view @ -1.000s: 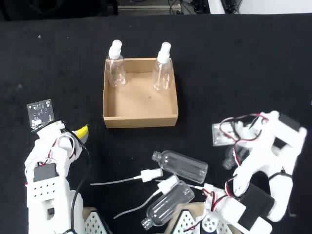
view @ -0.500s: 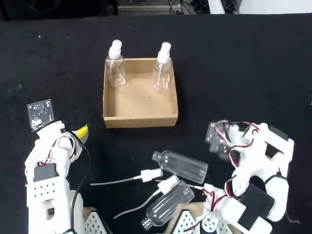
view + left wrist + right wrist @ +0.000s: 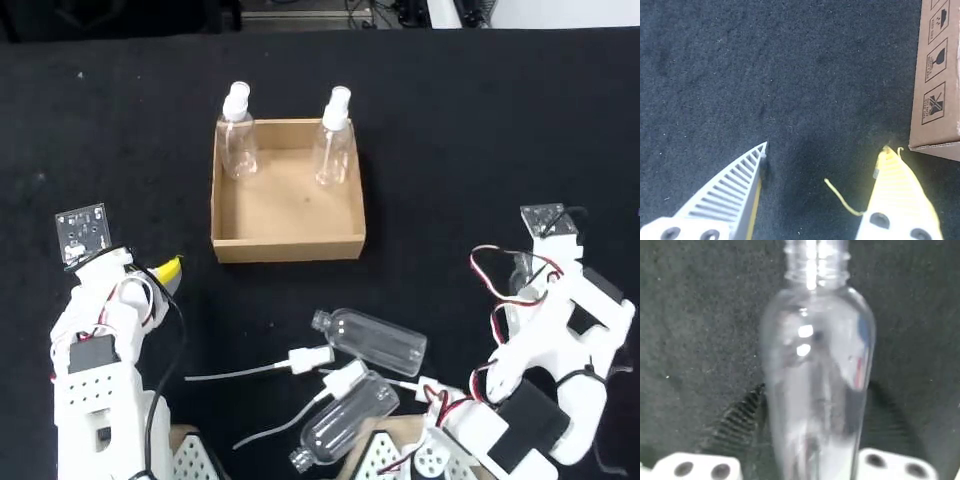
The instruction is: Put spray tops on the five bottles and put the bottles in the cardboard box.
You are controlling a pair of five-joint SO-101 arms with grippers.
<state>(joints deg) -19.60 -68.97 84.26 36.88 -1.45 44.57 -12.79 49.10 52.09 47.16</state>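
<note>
The right gripper (image 3: 812, 412) clamps an uncapped clear bottle (image 3: 815, 355), seemingly around its lower body, well right of the cardboard box (image 3: 288, 246), and should present the neck steadily while the left gripper (image 3: 825, 147), open and empty beside that box, fetches a loose spray top (image 3: 310, 357).

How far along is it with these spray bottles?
Done: two capped bottles stand in the cardboard box. In hand: the right end effector grips a third bottle, its neck bare. Left: two uncapped bottles and three spray tops lie on the table; all three need tops, then boxing.
</note>
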